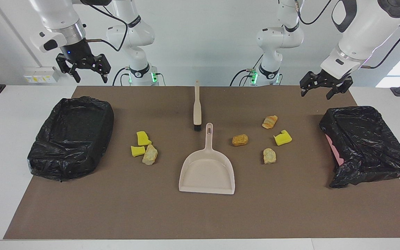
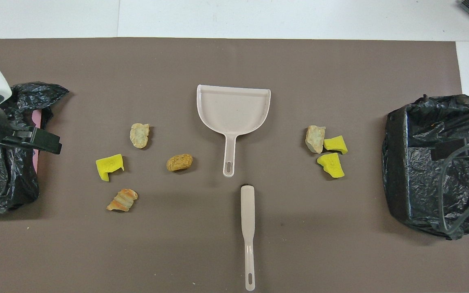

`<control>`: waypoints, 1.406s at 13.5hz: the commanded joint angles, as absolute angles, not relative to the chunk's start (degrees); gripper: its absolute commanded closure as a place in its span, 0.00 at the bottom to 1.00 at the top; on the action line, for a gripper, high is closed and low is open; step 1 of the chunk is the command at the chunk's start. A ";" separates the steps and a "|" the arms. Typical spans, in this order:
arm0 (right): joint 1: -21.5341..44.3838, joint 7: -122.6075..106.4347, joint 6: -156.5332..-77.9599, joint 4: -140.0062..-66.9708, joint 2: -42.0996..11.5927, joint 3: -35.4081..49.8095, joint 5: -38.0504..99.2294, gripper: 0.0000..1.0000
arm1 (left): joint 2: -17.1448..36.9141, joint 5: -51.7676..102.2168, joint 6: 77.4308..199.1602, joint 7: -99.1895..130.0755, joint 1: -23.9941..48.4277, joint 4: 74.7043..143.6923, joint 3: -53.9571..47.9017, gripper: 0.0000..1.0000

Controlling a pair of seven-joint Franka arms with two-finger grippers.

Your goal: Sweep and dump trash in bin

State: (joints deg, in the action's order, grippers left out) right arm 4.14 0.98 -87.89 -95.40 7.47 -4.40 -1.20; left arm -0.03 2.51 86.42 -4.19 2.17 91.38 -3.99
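Note:
The trash lies on the brown mat in two groups. Toward the right arm's end are two yellow sponge pieces (image 1: 143,138) (image 2: 332,165) and a tan lump (image 1: 150,155). Toward the left arm's end are an orange-brown lump (image 1: 240,140) (image 2: 179,162), a striped lump (image 1: 269,122), a yellow sponge piece (image 1: 282,138) and a tan lump (image 1: 269,156). A black-lined bin (image 1: 71,137) (image 2: 434,162) stands at the right arm's end, with my right gripper (image 1: 90,79) open and empty high over it. My left gripper (image 1: 315,94) hangs open and empty over the edge of the other bin (image 1: 366,146).
A beige dustpan (image 1: 207,173) (image 2: 233,108) lies mid-mat, its handle pointing toward the robots. A beige brush (image 1: 197,111) (image 2: 248,228) lies nearer to the robots, bristles next to the dustpan's handle. White table borders the mat.

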 commanded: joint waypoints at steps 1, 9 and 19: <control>3.34 -0.53 -87.89 -98.17 9.67 -4.04 -0.53 0.00 | -0.88 1.93 86.22 -4.66 2.90 92.46 -3.78 0.00; 3.25 -1.67 -87.98 -99.67 10.63 -4.04 -0.53 0.00 | -6.41 2.55 93.50 -4.75 7.03 106.41 -4.22 0.00; 3.51 -1.67 -87.89 -100.54 11.07 -4.04 -0.53 0.00 | -7.30 7.02 107.66 9.28 28.62 123.40 -4.22 0.00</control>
